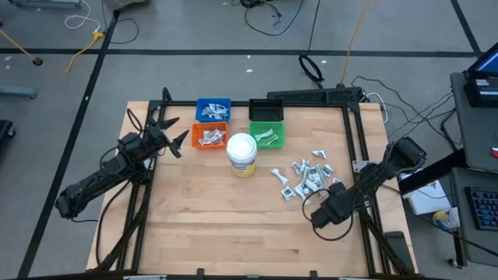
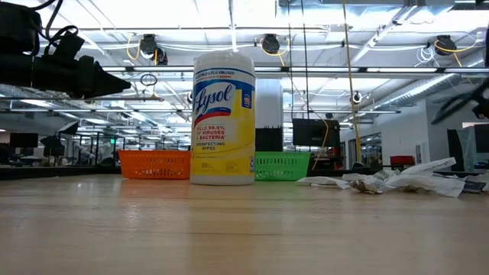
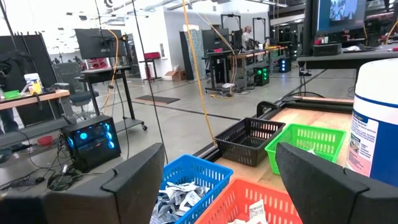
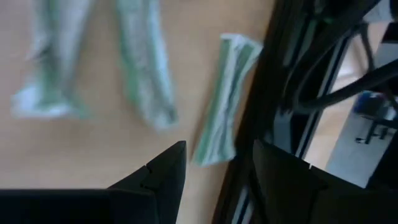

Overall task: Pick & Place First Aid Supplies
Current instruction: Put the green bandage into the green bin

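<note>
The first aid supplies point(image 1: 305, 178) are small white-and-grey packets lying flat in a loose pile on the table's right half; they also show in the low view point(image 2: 397, 182). More packets lie in the blue bin point(image 1: 213, 110), the orange bin point(image 1: 209, 137) and the green bin point(image 1: 267, 134). My left gripper point(image 1: 178, 141) hovers open and empty just left of the orange bin; its wrist view point(image 3: 217, 186) looks over the blue and orange bins. My right gripper point(image 4: 214, 177) is open low over the pile's right edge point(image 1: 336, 189), its fingers on either side of one wrapped strip's end point(image 4: 219, 118).
A white-lidded jar with a yellow label point(image 1: 242, 153) stands upright mid-table, just near of the orange and green bins. A black bin point(image 1: 266, 110) sits at the far edge. The table's black frame rail point(image 4: 273, 93) runs close beside my right gripper. Bare wood point(image 1: 233, 225) lies toward the near edge.
</note>
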Action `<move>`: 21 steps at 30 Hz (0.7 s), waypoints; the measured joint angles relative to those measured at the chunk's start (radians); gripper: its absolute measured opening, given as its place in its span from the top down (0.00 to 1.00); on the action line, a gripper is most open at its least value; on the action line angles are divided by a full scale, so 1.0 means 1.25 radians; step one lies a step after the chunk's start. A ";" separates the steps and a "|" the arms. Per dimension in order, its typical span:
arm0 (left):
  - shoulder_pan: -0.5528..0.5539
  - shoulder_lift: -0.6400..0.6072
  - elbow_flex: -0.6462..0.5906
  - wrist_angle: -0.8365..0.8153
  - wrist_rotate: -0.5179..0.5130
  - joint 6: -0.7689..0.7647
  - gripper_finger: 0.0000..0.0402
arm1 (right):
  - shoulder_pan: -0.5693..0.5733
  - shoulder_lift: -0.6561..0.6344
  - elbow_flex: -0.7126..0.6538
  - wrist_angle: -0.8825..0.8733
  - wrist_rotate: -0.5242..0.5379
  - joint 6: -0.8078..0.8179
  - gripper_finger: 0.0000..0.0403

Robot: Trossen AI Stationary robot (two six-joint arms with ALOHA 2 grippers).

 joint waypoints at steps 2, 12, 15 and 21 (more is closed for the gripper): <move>0.000 0.000 0.000 0.000 0.000 0.000 0.23 | 0.000 0.000 -0.023 0.011 0.000 -0.006 0.55; 0.000 0.000 0.000 0.000 0.000 0.000 0.23 | -0.001 -0.003 -0.096 0.114 0.000 -0.034 0.60; 0.000 0.000 0.000 0.000 0.000 0.000 0.23 | -0.001 -0.003 -0.100 0.131 0.001 -0.025 0.70; 0.000 0.000 0.000 0.000 0.000 0.000 0.23 | -0.001 -0.002 -0.101 0.160 0.005 -0.002 0.96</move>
